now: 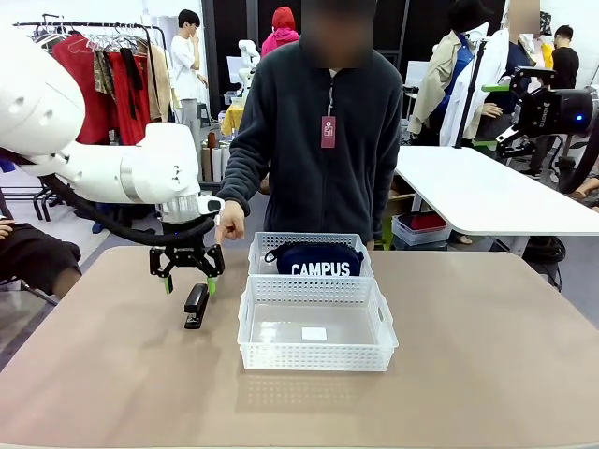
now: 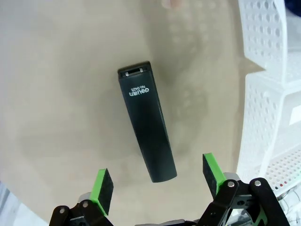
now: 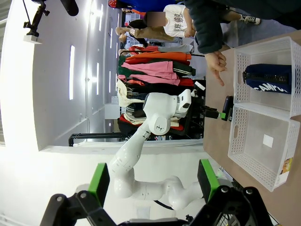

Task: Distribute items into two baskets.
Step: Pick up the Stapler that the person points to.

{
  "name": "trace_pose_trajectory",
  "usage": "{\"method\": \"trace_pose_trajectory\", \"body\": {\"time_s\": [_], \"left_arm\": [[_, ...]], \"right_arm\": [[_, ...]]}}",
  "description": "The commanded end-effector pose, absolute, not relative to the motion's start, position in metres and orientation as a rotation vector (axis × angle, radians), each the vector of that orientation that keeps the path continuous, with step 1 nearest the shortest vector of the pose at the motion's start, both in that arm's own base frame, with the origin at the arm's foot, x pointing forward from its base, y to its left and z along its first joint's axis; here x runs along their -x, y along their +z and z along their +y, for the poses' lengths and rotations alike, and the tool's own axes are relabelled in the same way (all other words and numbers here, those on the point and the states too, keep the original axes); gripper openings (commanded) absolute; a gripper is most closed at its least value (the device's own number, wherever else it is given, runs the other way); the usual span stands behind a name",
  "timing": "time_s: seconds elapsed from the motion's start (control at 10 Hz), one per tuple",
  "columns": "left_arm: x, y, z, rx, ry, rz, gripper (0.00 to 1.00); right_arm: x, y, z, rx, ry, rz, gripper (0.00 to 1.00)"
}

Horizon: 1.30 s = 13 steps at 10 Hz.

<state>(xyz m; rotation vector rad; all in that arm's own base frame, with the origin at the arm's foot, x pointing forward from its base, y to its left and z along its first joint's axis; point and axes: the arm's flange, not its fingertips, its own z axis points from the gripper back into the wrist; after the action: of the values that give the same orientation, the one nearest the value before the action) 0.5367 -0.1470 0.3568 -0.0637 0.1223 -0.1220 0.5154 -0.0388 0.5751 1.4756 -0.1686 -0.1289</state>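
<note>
In the front view, I saw the left gripper (image 1: pixel 187 271) hanging with its green-padded jaws apart just above the small black desk stapler (image 1: pixel 196 306). The stapler lay on the beige table (image 1: pixel 468 374), left of the larger translucent-white lattice basket (image 1: pixel 316 357). The soft navy-blue "CAMPUS" zip pouch (image 1: pixel 314 259) sat in the smaller matching basket (image 1: pixel 259 245) behind it. A person's hand (image 1: pixel 227 224) pointed down near the stapler.

In the left wrist view, the stapler lay beneath the spread pads, touching neither.

In the right wrist view, the right gripper (image 3: pixel 153 179) stood wide open, holding nothing, well away from both baskets.
</note>
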Motion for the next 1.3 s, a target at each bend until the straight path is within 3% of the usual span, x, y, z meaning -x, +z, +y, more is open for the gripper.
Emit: {"method": "trace_pose_trajectory", "body": {"time_s": [0.0, 0.3, 0.8, 1.2], "left_arm": [[-0.539, 0.352, -0.141, 0.081, -0.147, 0.144, 1.0], [-0.545, 0.342, -0.138, 0.083, -0.153, 0.193, 1.0], [-0.544, 0.336, -0.143, 0.08, -0.157, 0.222, 0.03], [-0.542, 0.34, -0.146, 0.07, -0.152, 0.225, 0.0]], "right_arm": [[-0.514, 0.579, -0.038, -1.479, -0.132, -0.183, 1.0], [-0.514, 0.579, -0.038, -1.479, -0.132, -0.183, 1.0], [-0.514, 0.579, -0.038, -1.479, -0.132, -0.183, 1.0], [-0.514, 0.579, -0.038, -1.479, -0.132, -0.183, 1.0]]}}
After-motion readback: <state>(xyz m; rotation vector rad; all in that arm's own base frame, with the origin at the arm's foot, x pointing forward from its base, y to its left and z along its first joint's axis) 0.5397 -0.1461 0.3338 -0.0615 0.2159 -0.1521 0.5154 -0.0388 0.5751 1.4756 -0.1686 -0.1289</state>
